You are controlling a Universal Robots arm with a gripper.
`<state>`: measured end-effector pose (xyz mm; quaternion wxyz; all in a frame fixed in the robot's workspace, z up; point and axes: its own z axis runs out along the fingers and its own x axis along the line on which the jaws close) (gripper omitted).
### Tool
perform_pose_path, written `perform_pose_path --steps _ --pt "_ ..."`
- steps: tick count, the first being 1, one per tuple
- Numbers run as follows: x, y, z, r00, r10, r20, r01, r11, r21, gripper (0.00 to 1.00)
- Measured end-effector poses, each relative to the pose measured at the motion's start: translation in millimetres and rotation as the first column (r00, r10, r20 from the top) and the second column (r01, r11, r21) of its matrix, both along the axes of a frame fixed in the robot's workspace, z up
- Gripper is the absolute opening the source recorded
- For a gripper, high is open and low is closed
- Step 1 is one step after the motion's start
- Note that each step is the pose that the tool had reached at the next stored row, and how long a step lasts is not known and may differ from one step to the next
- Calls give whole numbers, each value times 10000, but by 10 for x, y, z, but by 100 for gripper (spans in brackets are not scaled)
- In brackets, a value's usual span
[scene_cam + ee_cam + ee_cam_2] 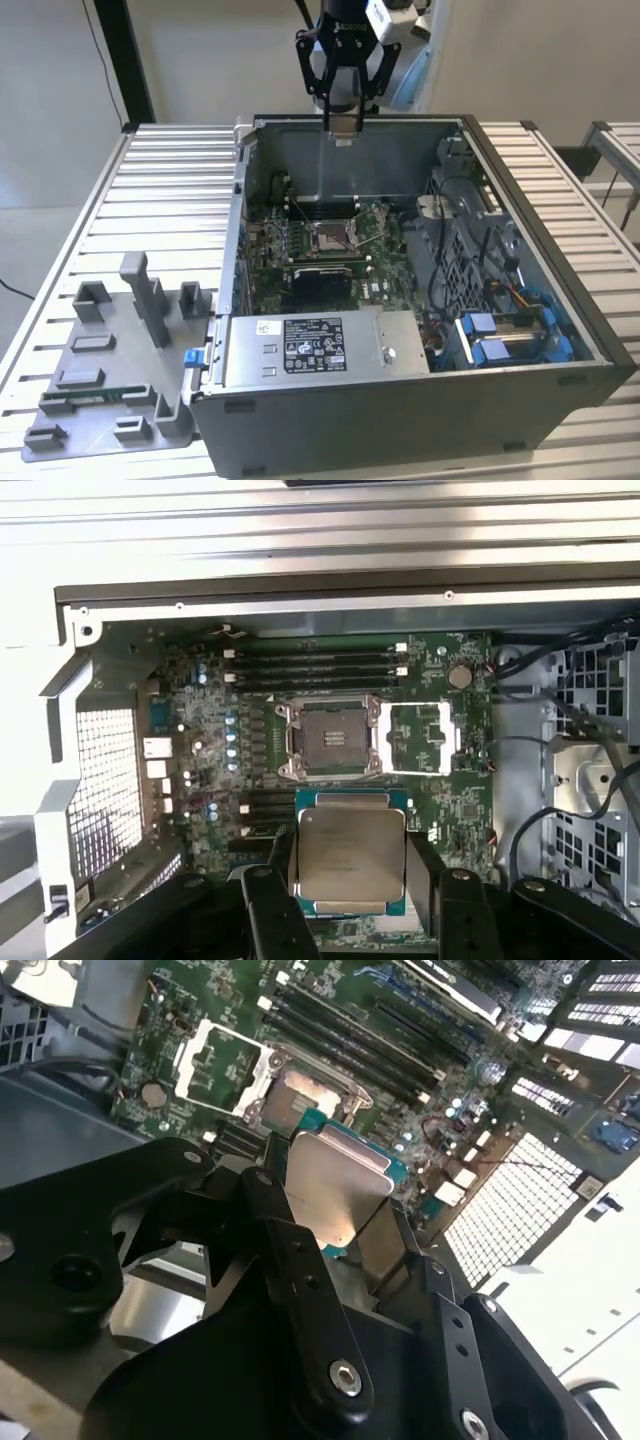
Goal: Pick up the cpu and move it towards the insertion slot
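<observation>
In the exterior view, a grey tray (110, 385) with moulded recesses lay nearest the camera, at 8 o'clock from the open case (420, 400). Both rested on a ribbed metal table (175, 195). Pale walls stood behind, with a dark post at 11 o'clock.

The gripper (343, 125) hung above the case's far wall, at 12 o'clock from the slot (330, 237). In both wrist views its fingers (268, 905) were clamped on opposite edges of the cpu (350, 852), which was held flat, silvery top showing. The cpu was clear of the green board (210, 750), in the air well above the level of the slot (330, 738). The slot's frame (420, 738) stood swung open, with its brownish centre exposed.
</observation>
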<state>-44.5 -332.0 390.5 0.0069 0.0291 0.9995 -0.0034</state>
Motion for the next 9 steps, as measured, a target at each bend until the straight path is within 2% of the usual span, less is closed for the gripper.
perform_pose_path --steps 2,4,6,9 --pt "0 81 -12 10000 0 28 0 10000 -59 0" --pt "0 136 -26 10000 8 58 -8 9999 -113 0" --pt "1 161 -45 10000 51 86 -49 9998 -175 0" --pt "6 189 -71 9999 140 94 -138 9996 -238 0"
